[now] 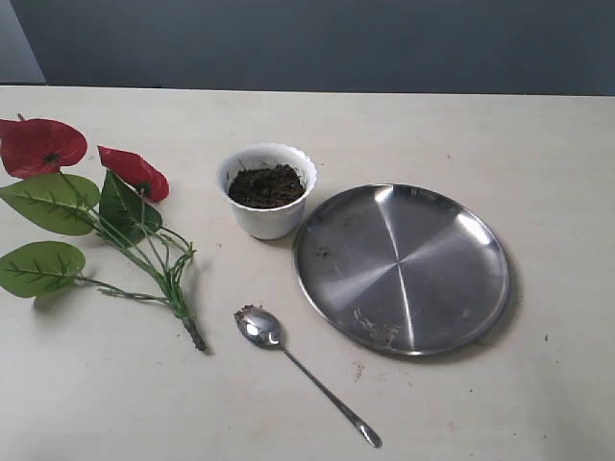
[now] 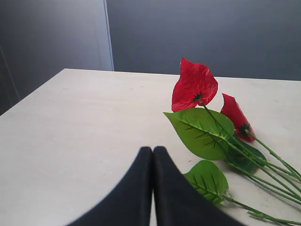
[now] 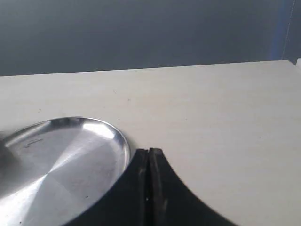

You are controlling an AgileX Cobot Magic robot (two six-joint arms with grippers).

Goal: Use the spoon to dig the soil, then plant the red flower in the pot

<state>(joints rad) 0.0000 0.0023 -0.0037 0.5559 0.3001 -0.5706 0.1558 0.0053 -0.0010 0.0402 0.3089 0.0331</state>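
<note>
— Where are your grippers right now?

— My left gripper point(image 2: 152, 155) has its fingers pressed together with nothing between them; it sits above the counter point(image 1: 317, 125), with the red flower point(image 2: 195, 88) just beyond its tips. My right gripper point(image 3: 149, 157) is closed and empty too, hanging beside the rim of the steel plate point(image 3: 56, 160). Neither arm shows in the exterior view.

— And the flower itself?

— The red flower point(image 1: 91, 206) lies flat on the counter at the left of the exterior view, blooms toward the far left edge, bundled stems pointing toward the spoon point(image 1: 298, 365). Its stem end stops near the spoon's bowl, not touching it.

— The pot?

— The pot point(image 1: 266, 192) stands upright near the middle, between the flower and the steel plate point(image 1: 402, 269) — just beside the plate's rim. The soil point(image 1: 266, 185) fills it almost to the scalloped edge.

— The spoon?

— It lies on the counter in front of the pot, bowl up, with some dark crumbs on the bowl's rim and the handle running diagonally toward the near edge. A few specks of soil sit on the plate and on the counter beside it.
</note>
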